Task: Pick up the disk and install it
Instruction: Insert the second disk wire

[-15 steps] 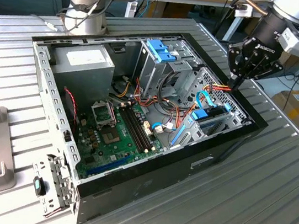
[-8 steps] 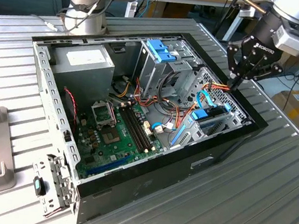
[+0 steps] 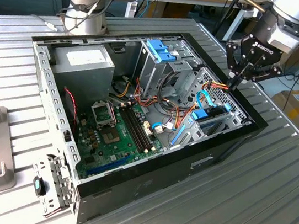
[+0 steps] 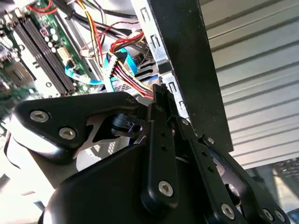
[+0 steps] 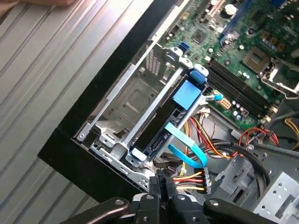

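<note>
Disk (image 5: 161, 123): on edge in the drive bay (image 5: 135, 93) at the case's (image 3: 144, 192) corner, blue label up, light-blue rails along its sides; in the exterior view, seen as blue plastic (image 3: 211, 116) by the wall on the exterior view's right.

Seating: looks slid into the bay and level with the frame; cannot tell whether fully latched.

Progress: judged late in the task; pick-up done, disk already lying in its slot; whether any final push or cabling is left cannot be told.

Cables: flat blue one (image 5: 187, 149) curving off near the disk's end; red-and-yellow bundle (image 5: 191, 179) just beside it, between disk and fingertips.

Gripper (image 3: 235, 79): clenched on the end of the red-and-yellow bundle, fingertips almost together in both wrist views (image 5: 162, 179) (image 4: 159, 93).

Disk to gripper: apart, no contact; gripper above the case rim near the bay's end, tips pointing down and holding the cable bundle, disk just past them.

Surroundings: board (image 3: 118, 135) mid-case; cage with blue latch (image 3: 161, 49) further in; ribbed metal table (image 3: 247, 209) under everything.
</note>
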You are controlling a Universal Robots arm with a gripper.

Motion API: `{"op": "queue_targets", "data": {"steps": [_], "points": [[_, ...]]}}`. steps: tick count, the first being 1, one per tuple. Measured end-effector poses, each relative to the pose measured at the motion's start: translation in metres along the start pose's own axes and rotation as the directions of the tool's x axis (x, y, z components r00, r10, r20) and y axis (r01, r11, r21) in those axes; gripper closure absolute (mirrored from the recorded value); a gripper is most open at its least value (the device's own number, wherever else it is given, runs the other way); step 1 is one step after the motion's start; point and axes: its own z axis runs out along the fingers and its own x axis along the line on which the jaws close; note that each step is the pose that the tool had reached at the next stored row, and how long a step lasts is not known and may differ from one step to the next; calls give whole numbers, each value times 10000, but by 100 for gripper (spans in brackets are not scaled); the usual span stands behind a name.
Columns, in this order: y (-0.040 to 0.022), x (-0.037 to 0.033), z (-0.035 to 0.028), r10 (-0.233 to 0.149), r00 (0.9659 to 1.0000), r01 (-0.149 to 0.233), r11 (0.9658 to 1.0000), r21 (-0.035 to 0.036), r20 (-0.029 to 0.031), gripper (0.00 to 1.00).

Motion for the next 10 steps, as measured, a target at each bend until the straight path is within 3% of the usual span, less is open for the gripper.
{"op": "queue_targets", "data": {"steps": [2,4,9,10], "points": [[0,0,2,625,9980,-625,9980,1,13,84],[0,0,2,1000,9950,-1000,9950,0,20,84],[0,0,4,1937,9811,-1937,9811,-1,40,84],[0,0,5,2222,9750,-2222,9750,-2,46,84]]}}
